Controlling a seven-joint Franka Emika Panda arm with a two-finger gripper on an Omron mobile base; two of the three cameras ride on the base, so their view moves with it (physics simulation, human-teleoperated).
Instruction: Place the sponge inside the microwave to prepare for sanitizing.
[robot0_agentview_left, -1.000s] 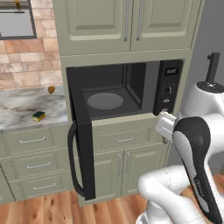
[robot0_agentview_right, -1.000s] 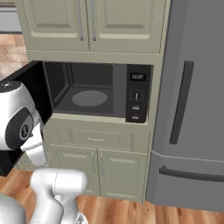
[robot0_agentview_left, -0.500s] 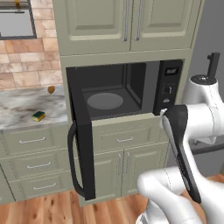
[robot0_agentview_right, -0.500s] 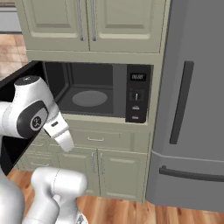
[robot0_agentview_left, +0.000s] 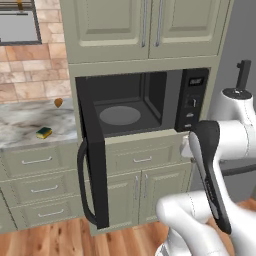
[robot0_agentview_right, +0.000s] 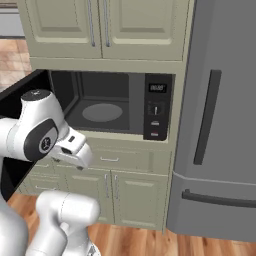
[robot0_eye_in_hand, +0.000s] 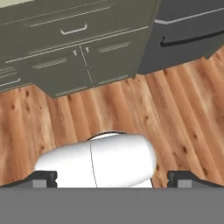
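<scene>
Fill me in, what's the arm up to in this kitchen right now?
Nothing is being handled at this moment. The microwave stands with its door swung open and its turntable bare. The sponge lies on the marble counter to the left, near a small orange-brown object. The gripper is empty, jaws wide apart, looking down at the wood floor in front of the lower cabinets. The pickup has not begun.
</scene>
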